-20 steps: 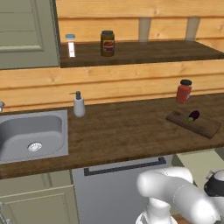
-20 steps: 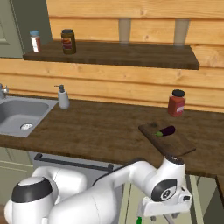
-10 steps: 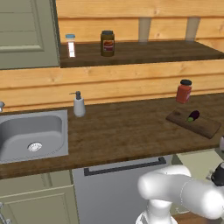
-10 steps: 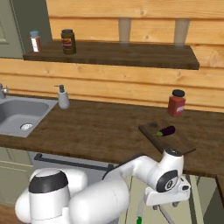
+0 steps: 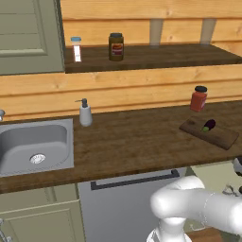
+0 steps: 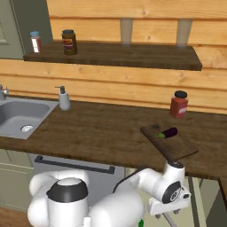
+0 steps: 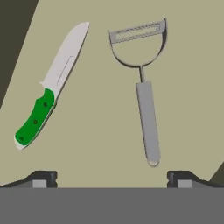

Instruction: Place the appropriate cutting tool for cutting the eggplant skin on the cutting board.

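- On the counter in your left base view, the flat dark wooden cutting board (image 5: 211, 132) carries the small purple eggplant (image 5: 208, 125).
- From the right base view, your gripper (image 6: 170, 213) hangs below the counter edge.
- Through the hand view, the grey metal peeler (image 7: 142, 83) lies on a beige surface, blade toward the top, slim handle toward your wide-spread, empty fingertips (image 7: 43, 177), beside a green-handled knife (image 7: 50, 85).

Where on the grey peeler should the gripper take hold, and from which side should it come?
Probably the peeler is best gripped mid-handle, on the long straight grey bar, from directly above. It lies flat, so the fingertips would close across the handle's narrow width. The wide blade head and the knife beside it are best avoided.
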